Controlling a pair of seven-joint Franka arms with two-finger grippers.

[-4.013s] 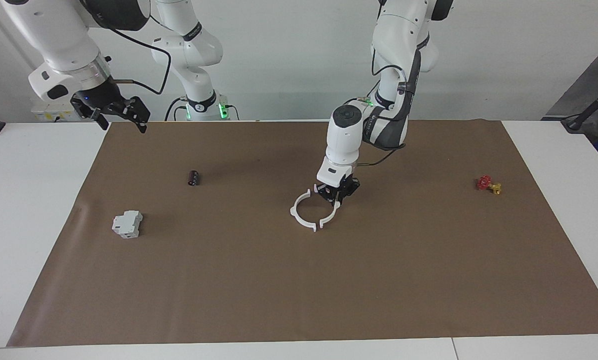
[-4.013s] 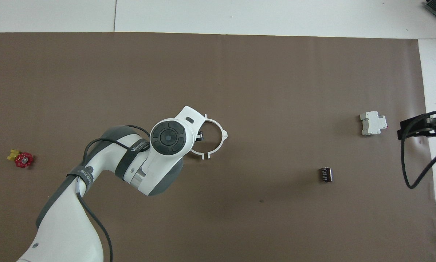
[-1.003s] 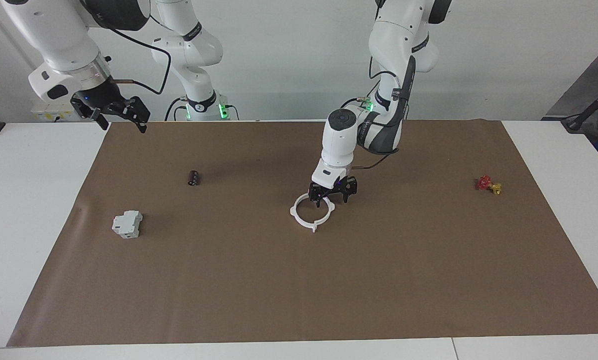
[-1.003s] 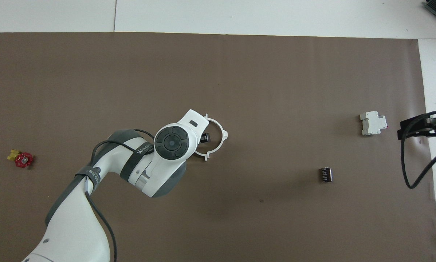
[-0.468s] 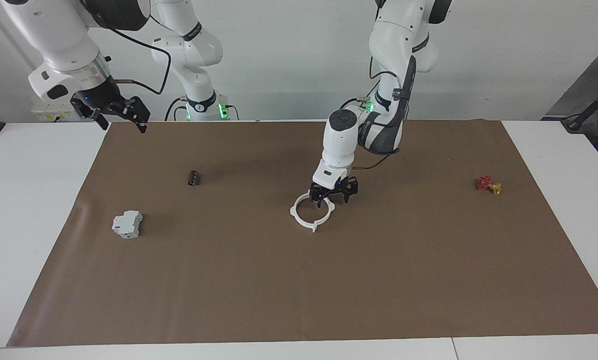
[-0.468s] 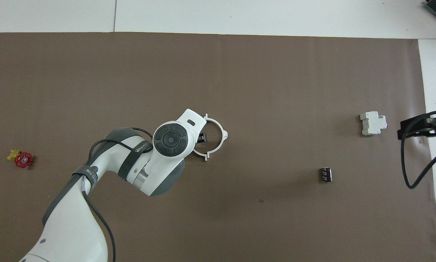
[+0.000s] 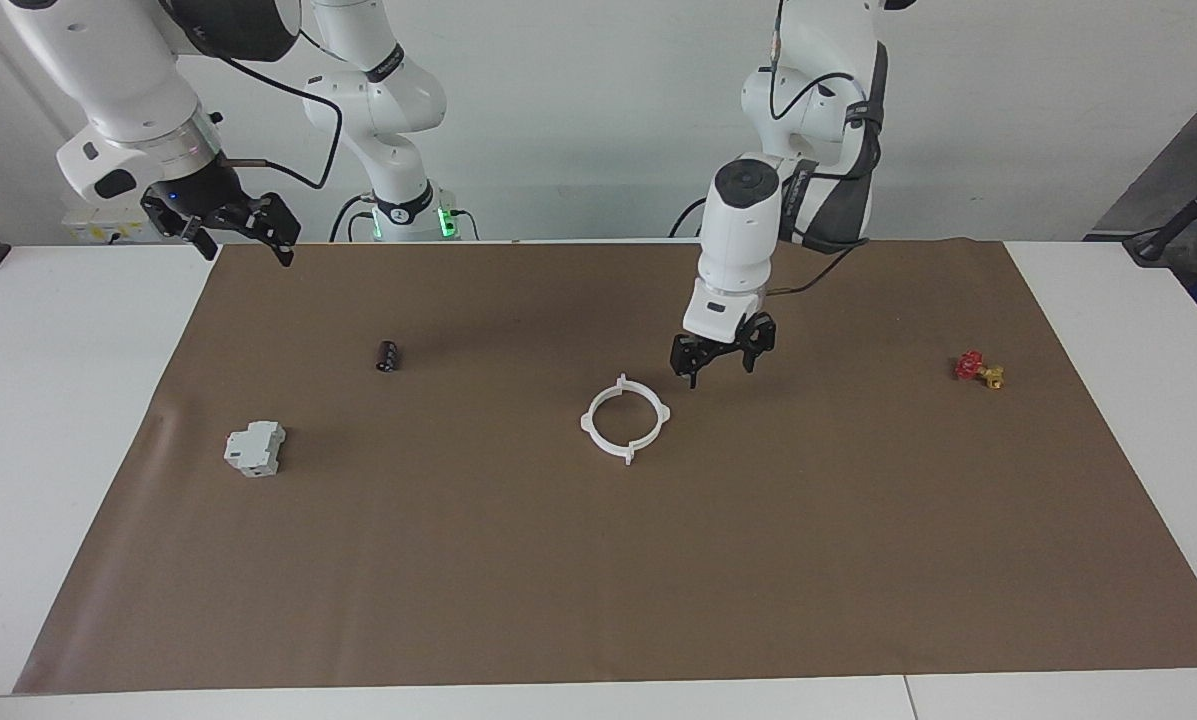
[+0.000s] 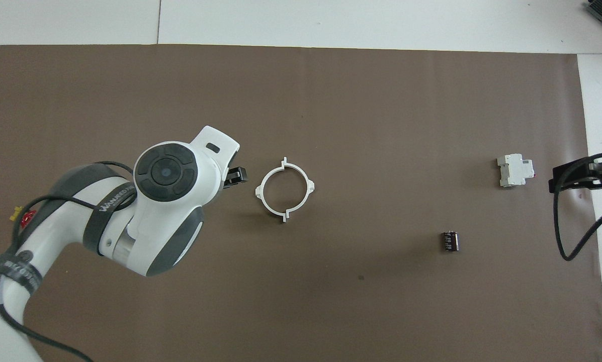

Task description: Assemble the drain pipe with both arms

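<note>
The drain pipe (image 7: 625,419) lies on the brown mat as one closed white ring with four outer tabs; it also shows in the overhead view (image 8: 284,190). My left gripper (image 7: 720,369) is open and empty, raised over the mat beside the ring toward the left arm's end, clear of it; in the overhead view (image 8: 235,176) only its tip shows past the wrist. My right gripper (image 7: 241,235) is open and empty, and waits raised over the mat's corner at the right arm's end; it shows at the overhead view's edge (image 8: 585,177).
A grey-white boxy block (image 7: 254,448) and a small dark cylinder (image 7: 387,356) lie toward the right arm's end. A red-and-yellow valve piece (image 7: 977,369) lies toward the left arm's end. The brown mat (image 7: 598,580) covers most of the white table.
The two half-rings came together into one closed ring. My left gripper let go of the ring, rose and drew back toward the left arm's end. The right arm has not moved.
</note>
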